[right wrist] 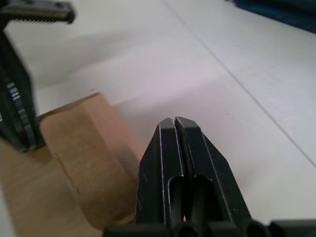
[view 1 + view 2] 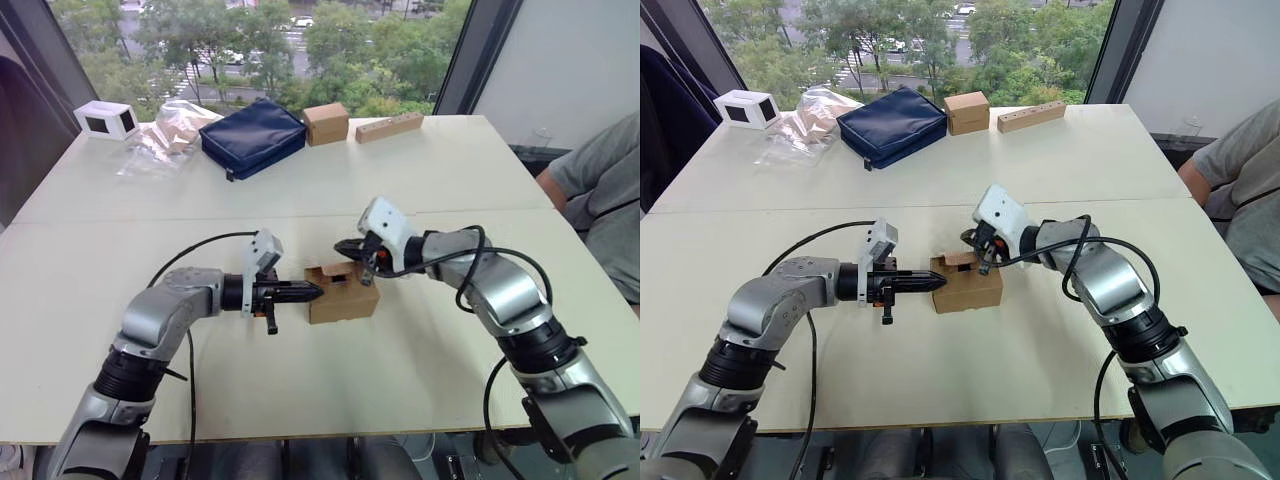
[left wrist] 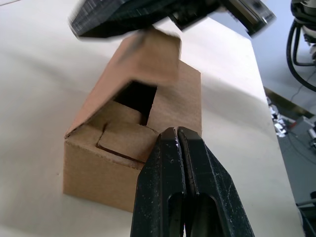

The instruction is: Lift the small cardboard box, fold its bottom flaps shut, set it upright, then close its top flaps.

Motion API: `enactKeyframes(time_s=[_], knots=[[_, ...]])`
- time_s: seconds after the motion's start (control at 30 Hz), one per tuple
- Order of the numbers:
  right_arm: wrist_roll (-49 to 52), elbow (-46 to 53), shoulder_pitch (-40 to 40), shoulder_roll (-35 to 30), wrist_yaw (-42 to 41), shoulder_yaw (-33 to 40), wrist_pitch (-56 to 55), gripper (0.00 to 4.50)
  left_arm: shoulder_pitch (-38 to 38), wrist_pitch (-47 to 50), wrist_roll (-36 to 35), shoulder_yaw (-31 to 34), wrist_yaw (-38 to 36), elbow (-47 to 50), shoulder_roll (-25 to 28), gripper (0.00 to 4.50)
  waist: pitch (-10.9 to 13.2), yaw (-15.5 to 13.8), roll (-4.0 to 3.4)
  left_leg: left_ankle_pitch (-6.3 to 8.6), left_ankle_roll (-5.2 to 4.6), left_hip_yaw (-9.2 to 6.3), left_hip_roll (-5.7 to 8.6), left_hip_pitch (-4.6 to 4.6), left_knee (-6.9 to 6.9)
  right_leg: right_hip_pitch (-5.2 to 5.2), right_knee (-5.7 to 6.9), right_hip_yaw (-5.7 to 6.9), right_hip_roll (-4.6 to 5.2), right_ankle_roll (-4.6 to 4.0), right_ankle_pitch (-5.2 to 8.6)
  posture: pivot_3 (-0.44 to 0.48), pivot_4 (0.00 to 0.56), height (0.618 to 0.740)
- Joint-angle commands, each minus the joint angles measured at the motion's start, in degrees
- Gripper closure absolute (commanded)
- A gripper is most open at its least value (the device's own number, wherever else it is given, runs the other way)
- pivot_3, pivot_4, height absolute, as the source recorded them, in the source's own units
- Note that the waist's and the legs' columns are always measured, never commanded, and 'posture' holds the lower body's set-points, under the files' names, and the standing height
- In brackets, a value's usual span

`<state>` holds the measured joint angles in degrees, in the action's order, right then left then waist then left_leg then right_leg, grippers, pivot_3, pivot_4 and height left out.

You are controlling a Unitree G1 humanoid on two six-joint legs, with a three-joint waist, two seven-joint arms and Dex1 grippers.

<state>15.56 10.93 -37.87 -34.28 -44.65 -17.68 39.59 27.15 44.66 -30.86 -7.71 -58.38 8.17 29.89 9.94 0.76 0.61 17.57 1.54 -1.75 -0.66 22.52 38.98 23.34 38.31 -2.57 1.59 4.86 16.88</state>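
The small cardboard box (image 2: pixel 345 296) sits on the white table (image 2: pixel 450 180) between my two grippers. Its top end faces up with the near flaps (image 3: pixel 123 138) folded inward and one far flap (image 3: pixel 155 54) still raised. My left gripper (image 2: pixel 318 291) is shut, its tip pressed against the box's left top edge by the folded flaps. My right gripper (image 2: pixel 340 246) is shut too and hovers just above the raised far flap (image 1: pixel 84 158), holding nothing.
Along the far edge stand a cube-shaped cardboard box (image 2: pixel 326 123), a long tan bar (image 2: pixel 389 127), a navy pouch (image 2: pixel 252 136), a clear plastic bag (image 2: pixel 165 135) and a white box (image 2: pixel 107 119). A person's arm (image 2: pixel 600 190) rests at the right edge.
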Motion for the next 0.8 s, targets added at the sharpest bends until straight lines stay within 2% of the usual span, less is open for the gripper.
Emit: enactKeyframes(time_s=[0.03, 0.27, 0.37, 0.6, 0.8], knots=[[1.6, 4.7, 1.3, -1.0, -2.5, 1.4, 0.5, 4.5, -0.3, 0.1, -1.0, 1.2, 0.3, 2.1, 0.9, 4.46, 0.0, 0.0, 0.0, 0.0, 0.0, 0.0, 0.0, 0.0, 0.0, 0.0, 0.0, 0.0, 0.0, 0.0, 0.0, 0.0, 0.15, 0.74], [2.2, 8.2, 4.3, -1.0, -2.6, 2.2, 3.4, 4.5, 2.2, 1.4, -4.1, 3.3, -1.8, 2.0, 3.9, 4.46, 0.0, 0.1, 0.0, 0.0, 0.0, -0.02, -0.02, 0.0, -0.01, 0.0, 0.0, 0.0, -0.01, 0.0, 0.0, 0.0, 0.15, 0.74], [1.8, 8.2, 4.7, -0.5, -1.8, 2.3, 3.6, 4.5, 4.3, 3.2, -6.3, 5.3, 1.1, 1.1, 1.3, 4.46, 0.0, -0.1, 0.0, 0.0, 0.0, -0.02, -0.01, 0.01, 0.01, 0.0, 0.0, 0.0, -0.01, 0.0, 0.0, 0.0, 0.15, 0.74], [2.3, 9.4, 5.2, 0.6, -0.1, 2.8, 4.5, 4.5, 5.1, -0.4, -2.4, 4.0, 8.0, -2.6, -5.4, 4.46, 0.0, 0.1, 0.0, 0.0, 0.0, -0.02, 0.03, 0.01, 0.01, -0.02, -0.03, 0.0, 0.02, 0.01, 0.0, 0.0, 0.15, 0.74], [3.6, 11.7, 5.6, 1.4, 1.1, 4.3, 6.0, 4.5, 5.3, -6.1, 2.8, 0.9, 8.2, -8.8, -7.6, 4.46, 0.0, 0.0, 0.0, 0.0, 0.0, -0.02, 0.0, 0.0, 0.01, 0.0, 0.0, 0.0, -0.02, 0.01, 0.0, 0.0, 0.15, 0.74]])
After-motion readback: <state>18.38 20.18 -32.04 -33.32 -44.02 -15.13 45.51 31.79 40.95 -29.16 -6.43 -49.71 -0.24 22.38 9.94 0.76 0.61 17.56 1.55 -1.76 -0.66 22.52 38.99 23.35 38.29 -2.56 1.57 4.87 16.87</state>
